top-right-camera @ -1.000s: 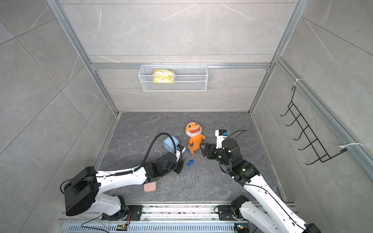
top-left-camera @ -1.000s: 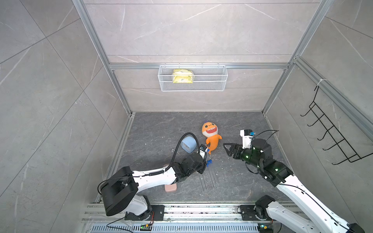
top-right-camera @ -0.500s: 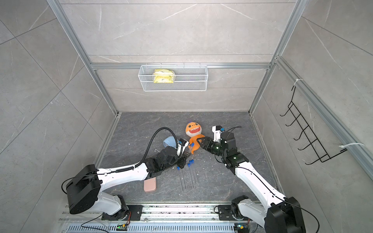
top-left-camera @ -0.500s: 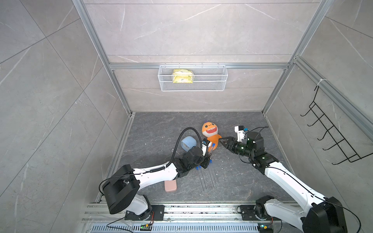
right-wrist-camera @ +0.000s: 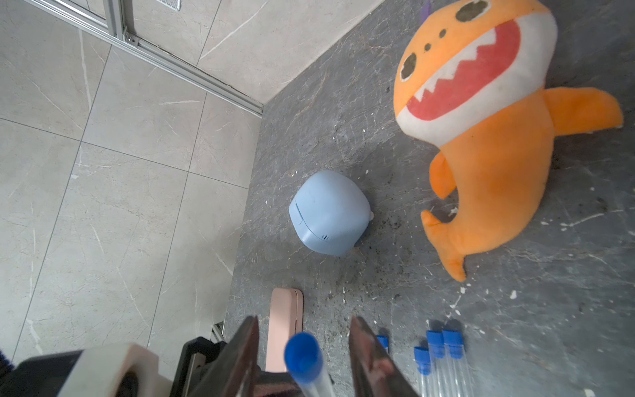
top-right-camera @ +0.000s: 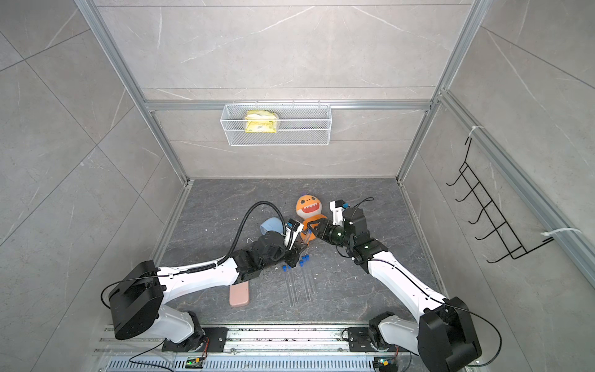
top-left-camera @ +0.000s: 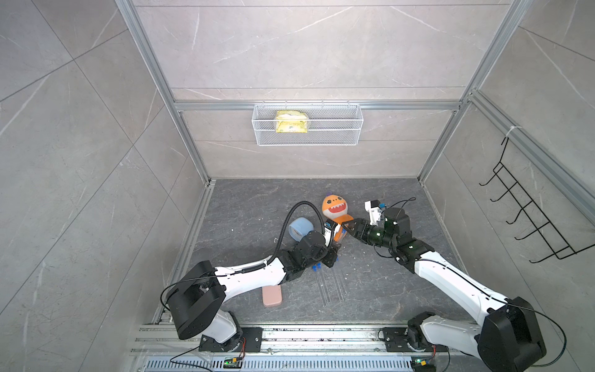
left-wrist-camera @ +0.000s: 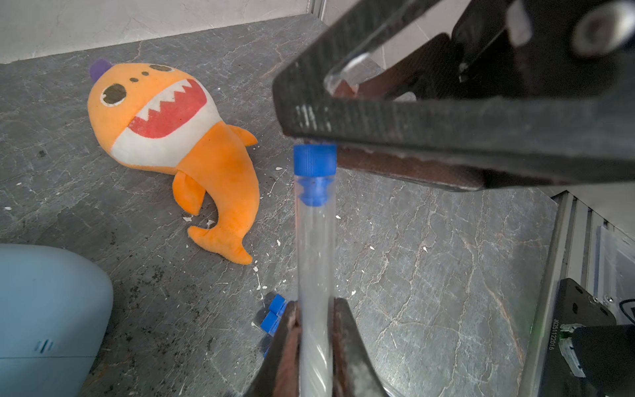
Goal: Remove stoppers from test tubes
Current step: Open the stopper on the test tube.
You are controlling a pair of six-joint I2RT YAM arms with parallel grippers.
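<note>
My left gripper [left-wrist-camera: 315,309] is shut on a clear test tube [left-wrist-camera: 314,247], which stands up from its jaws with a blue stopper [left-wrist-camera: 315,163] plugged in the top. My right gripper [right-wrist-camera: 304,321] is open around that stopper [right-wrist-camera: 302,352], one finger on each side with a gap to both. In both top views the two grippers meet just in front of the plush, the left [top-left-camera: 335,249] below the right [top-left-camera: 346,227]. Several other test tubes [top-left-camera: 331,288] lie side by side on the floor, blue stoppers [right-wrist-camera: 434,338] in them.
An orange shark plush [top-left-camera: 335,207] lies just behind the grippers. A pale blue rounded cup [top-left-camera: 299,227] sits to its left. A pink oblong case [top-left-camera: 272,294] lies under the left arm. A wire basket [top-left-camera: 307,124] hangs on the back wall, a black hook rack [top-left-camera: 528,219] on the right wall.
My right gripper has swung left to the top of the held tube and narrowed its jaws around the stopper. The left gripper lifted the tube toward the plush.
</note>
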